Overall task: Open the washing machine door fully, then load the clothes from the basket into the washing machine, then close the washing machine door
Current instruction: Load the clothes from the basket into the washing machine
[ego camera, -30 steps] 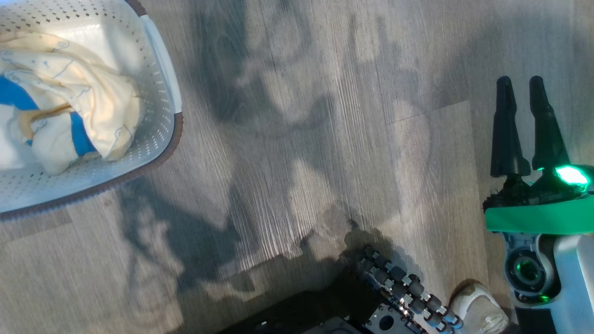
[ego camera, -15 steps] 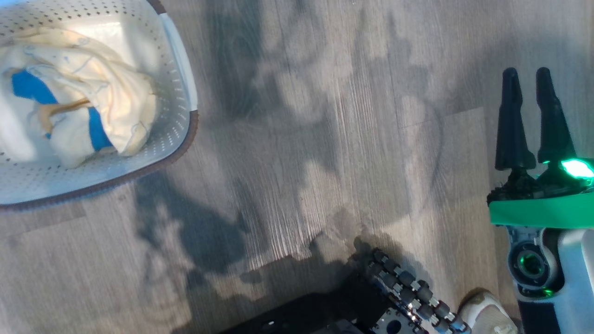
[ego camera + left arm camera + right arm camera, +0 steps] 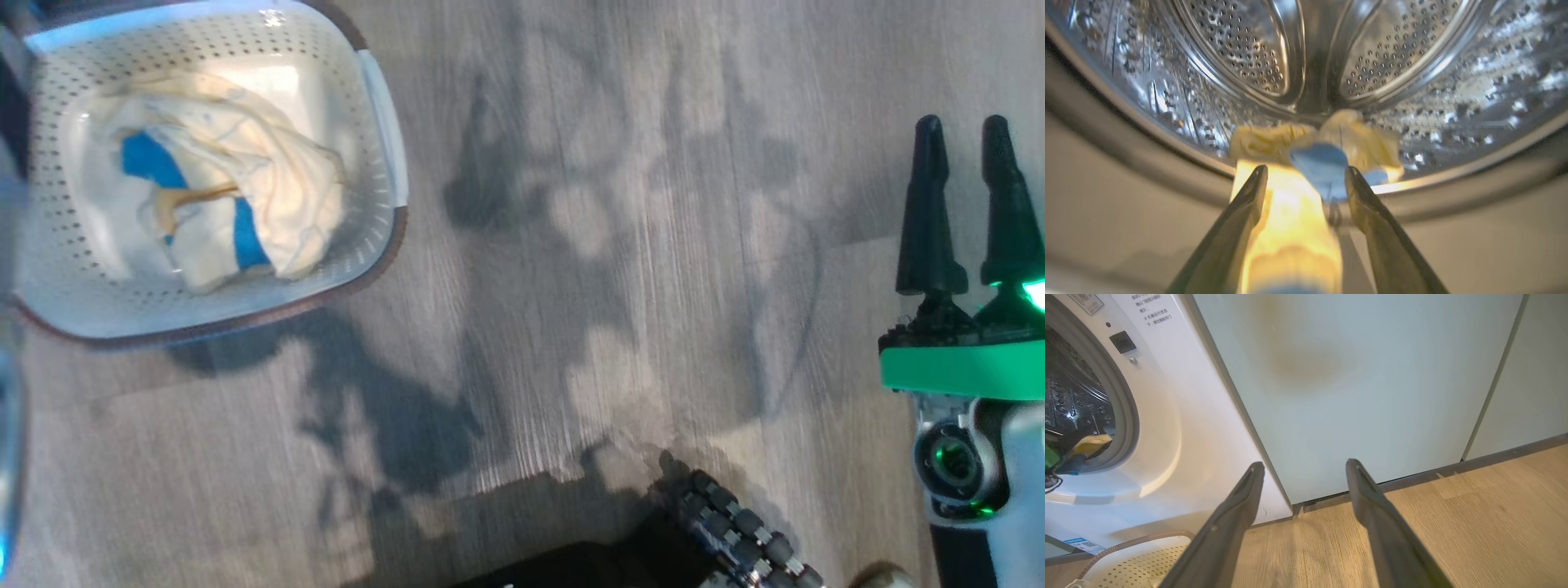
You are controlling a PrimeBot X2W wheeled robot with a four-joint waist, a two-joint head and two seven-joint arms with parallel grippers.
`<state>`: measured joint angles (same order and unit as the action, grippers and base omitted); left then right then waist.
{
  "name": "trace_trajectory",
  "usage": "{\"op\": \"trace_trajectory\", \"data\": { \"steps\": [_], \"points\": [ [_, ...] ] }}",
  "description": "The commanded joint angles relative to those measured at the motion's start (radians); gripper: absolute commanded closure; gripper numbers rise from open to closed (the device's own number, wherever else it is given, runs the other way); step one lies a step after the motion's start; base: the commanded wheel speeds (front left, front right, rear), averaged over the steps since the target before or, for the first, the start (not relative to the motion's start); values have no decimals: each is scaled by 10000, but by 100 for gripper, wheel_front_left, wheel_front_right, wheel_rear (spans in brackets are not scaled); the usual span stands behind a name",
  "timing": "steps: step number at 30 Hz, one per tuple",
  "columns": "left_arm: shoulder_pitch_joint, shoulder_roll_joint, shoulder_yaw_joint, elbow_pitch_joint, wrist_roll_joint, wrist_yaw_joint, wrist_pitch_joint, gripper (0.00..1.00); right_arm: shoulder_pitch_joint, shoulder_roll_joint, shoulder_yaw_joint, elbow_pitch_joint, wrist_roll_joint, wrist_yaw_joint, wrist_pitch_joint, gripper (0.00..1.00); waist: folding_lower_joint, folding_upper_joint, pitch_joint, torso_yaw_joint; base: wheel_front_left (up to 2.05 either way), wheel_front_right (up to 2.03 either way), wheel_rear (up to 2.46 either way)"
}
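Loading is the step in hand. Clothes (image 3: 269, 204) lie in the basket (image 3: 371, 237) at left. Our left fingers (image 3: 1249, 200) stand spread, with a cream-and-blue garment (image 3: 1327, 163) draped loose over the washing machine drum (image 3: 1241, 49) lip between them. Right fingers (image 3: 927, 220) are spread and empty. Next, we judge, the garment needs pushing deeper.

dark blotchy shadows fall across the floor (image 3: 620, 269), while the steel drum (image 3: 1241, 49) glints and its foreground blurs.

basket (image 3: 371, 204): 1 | clothes (image 3: 286, 196): 2 bundles | washing machine (image 3: 1167, 416): 1 | steel drum (image 3: 1241, 49): 1
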<state>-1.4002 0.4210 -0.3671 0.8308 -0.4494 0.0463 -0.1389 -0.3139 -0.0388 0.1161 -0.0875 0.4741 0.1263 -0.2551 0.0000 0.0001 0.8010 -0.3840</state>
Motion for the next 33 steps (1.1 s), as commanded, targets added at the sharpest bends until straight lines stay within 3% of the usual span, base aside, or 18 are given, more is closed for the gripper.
{"op": "trace_trajectory", "data": {
  "steps": [1, 8, 18, 25, 33],
  "points": [
    [465, 319, 160, -669, -53, 167, -191, 0, 348, -114, 20, -266, -156, 44, -67, 0, 0, -1, -277, 252, 0, 0, 0],
    [3051, 50, 99, -3240, -234, 891, -590, 0, 538, -114, -209, -200, -654, 44, -67, 0, 0, -1, -985, 775, 0, 0, 0],
    [6897, 242, 145, -7156, -202, 2388, -733, 0, 837, -114, -271, 20, -1422, 44, -67, 0, 0, -1, -2119, 1285, 0, 0, 0],
    [8872, 177, 103, -8480, -231, 3064, -861, 0, 1120, -114, -312, 209, -1908, 44, -67, 0, 0, -1, -2865, 1665, 0, 0, 0],
    [10617, -135, -196, -9058, -258, 3466, -1024, 0, 1507, -114, -382, 516, -2471, 44, -67, 0, 0, -1, -3837, 2213, 0, 0, 0]
  ]
}}
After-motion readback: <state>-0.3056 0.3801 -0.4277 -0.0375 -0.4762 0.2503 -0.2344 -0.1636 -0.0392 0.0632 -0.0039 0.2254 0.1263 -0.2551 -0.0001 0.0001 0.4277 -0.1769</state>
